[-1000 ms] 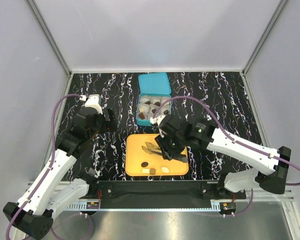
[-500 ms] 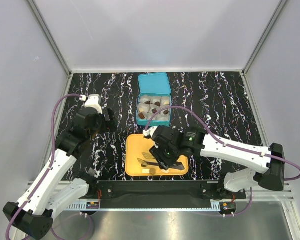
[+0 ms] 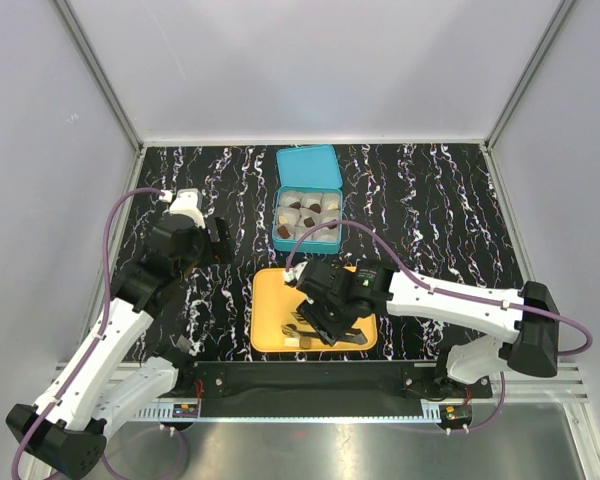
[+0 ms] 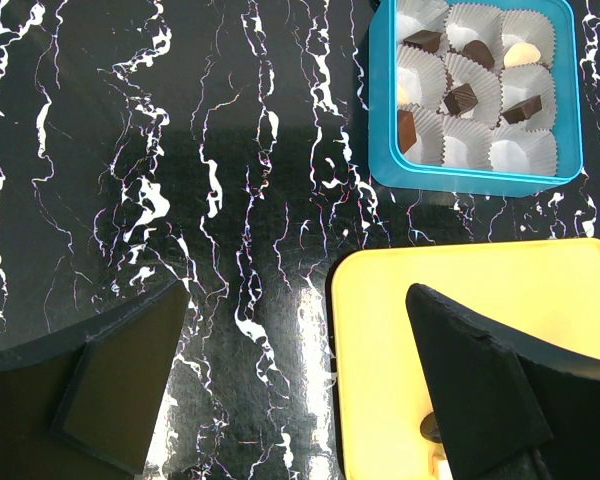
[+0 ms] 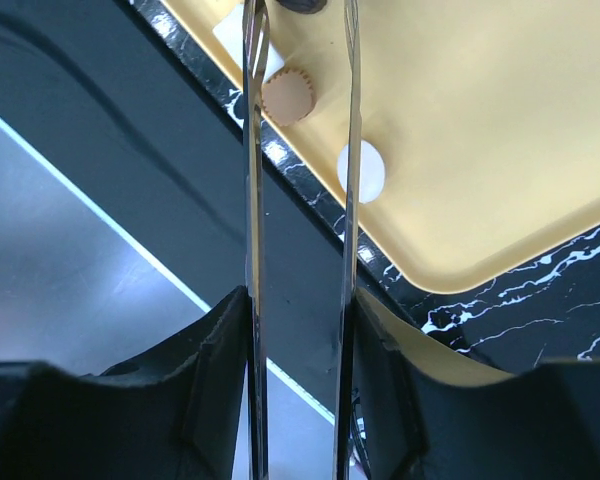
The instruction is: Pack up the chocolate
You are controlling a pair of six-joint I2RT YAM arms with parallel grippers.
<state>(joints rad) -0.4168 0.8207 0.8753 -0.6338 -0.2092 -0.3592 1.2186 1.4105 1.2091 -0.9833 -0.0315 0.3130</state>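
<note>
At the lower middle of the overhead view, my right fingers [image 5: 215, 390] grip metal tongs [image 5: 251, 250], arms apart, over the orange tray [image 5: 500, 120]. Loose there are a brown round chocolate [image 5: 287, 95] and a white round chocolate [image 5: 363, 170]. More chocolate pieces [image 4: 461, 98] sit in the blue box [image 4: 477, 181]. My left fingers [image 4: 110, 390] stand wide open above the surface [image 4: 130, 150].

top external: fixed, high behind the arm bases, facing down and forward; far, whole marbled table [image 3: 430, 210] covered. left wrist: steep downward look, moderately near, over teal box [image 4: 475, 181] and orange tray [image 4: 480, 300]. right wrist: very close, sighting along metal tongs [image 5: 250, 200] to the tray's near edge and chocolates [image 5: 287, 97]. shared by all: the tray.
</note>
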